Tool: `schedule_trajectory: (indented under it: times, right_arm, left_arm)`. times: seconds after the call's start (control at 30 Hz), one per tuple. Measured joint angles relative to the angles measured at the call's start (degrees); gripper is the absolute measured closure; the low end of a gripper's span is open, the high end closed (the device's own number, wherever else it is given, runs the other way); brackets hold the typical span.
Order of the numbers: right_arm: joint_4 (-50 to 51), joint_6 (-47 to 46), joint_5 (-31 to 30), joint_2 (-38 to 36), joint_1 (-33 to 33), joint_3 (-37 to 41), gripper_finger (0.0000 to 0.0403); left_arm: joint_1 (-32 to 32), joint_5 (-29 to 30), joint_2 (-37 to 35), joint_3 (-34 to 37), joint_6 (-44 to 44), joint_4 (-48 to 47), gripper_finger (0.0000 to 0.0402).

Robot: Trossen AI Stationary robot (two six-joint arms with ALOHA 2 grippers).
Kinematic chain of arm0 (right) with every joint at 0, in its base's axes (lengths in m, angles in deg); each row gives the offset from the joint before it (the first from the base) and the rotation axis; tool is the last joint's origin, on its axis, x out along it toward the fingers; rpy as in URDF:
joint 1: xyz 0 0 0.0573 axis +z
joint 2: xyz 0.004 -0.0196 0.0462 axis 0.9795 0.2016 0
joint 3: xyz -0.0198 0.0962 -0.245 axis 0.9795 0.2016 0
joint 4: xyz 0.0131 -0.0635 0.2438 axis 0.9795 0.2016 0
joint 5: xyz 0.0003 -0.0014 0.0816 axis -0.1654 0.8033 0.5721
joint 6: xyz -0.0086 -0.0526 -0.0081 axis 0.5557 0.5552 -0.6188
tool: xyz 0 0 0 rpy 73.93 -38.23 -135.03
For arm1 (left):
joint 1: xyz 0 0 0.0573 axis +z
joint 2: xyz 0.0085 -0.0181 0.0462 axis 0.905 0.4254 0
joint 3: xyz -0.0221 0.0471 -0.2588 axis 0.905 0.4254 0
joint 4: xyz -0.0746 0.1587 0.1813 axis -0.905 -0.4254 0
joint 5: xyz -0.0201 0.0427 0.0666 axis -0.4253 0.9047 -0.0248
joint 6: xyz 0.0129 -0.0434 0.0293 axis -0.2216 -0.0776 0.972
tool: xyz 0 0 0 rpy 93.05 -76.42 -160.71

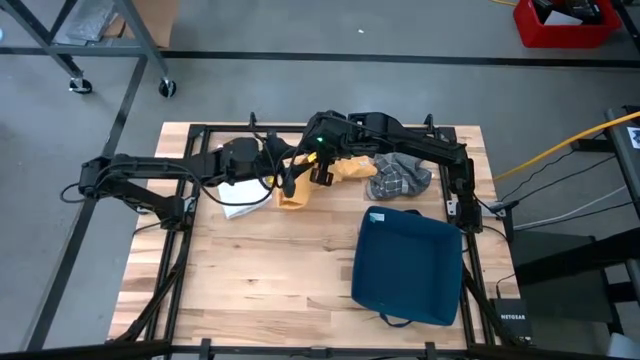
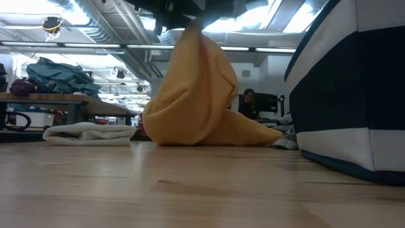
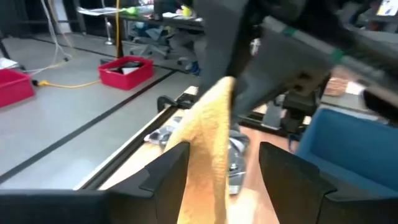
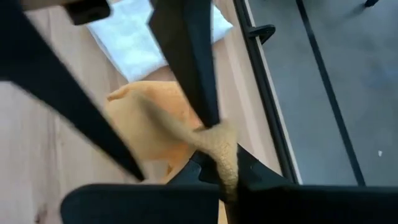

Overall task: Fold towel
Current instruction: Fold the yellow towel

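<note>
- Yellow towel [image 2: 199, 95] hangs close in the low view. Its top is lifted up and its bottom rests on the wooden table [image 1: 270, 270].
- Seen from above, the yellow towel [image 1: 305, 180] sits near the far middle of the table, between the two arms.
- The right gripper [image 4: 217, 146] pinches a top edge of the yellow towel [image 4: 155, 121] between its fingers.
- The left gripper [image 3: 224, 168] has its fingers spread apart. The yellow towel [image 3: 208, 149] hangs down between them. I think it does not touch them, but it is hard to tell.
- A folded white towel [image 1: 238, 195] lies flat just beside the yellow one, on the left arm's side.
- A gray checked cloth [image 1: 400, 176] lies crumpled on the other side, under the right arm.
- A big blue bag [image 1: 408, 265] sits on the table, nearer the front on the right side.
</note>
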Motion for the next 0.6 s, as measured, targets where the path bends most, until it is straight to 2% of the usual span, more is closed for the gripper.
schedule_trajectory:
  times: [0.17,0.4,0.5,0.6]
  right_arm:
    - [0.5,-0.1,1.1,0.0,0.1,0.0,0.0403]
    - [2.0,0.5,-0.3,0.0,0.0,0.0,0.0399]
    - [3.6,1.8,-3.5,0.0,0.1,0.0,0.0383]
    - [7.8,5.5,-9.5,0.0,0.1,0.0,0.0363]
  left_arm:
    - [1.2,0.4,0.7,0.0,0.9,-0.4,0.0253]
    - [1.2,0.6,0.7,0.0,7.5,-0.2,0.0384]
    - [1.2,1.7,0.6,0.0,10.3,0.1,0.0391]
    - [1.3,4.2,-0.6,-0.2,14.2,0.0,0.0398]
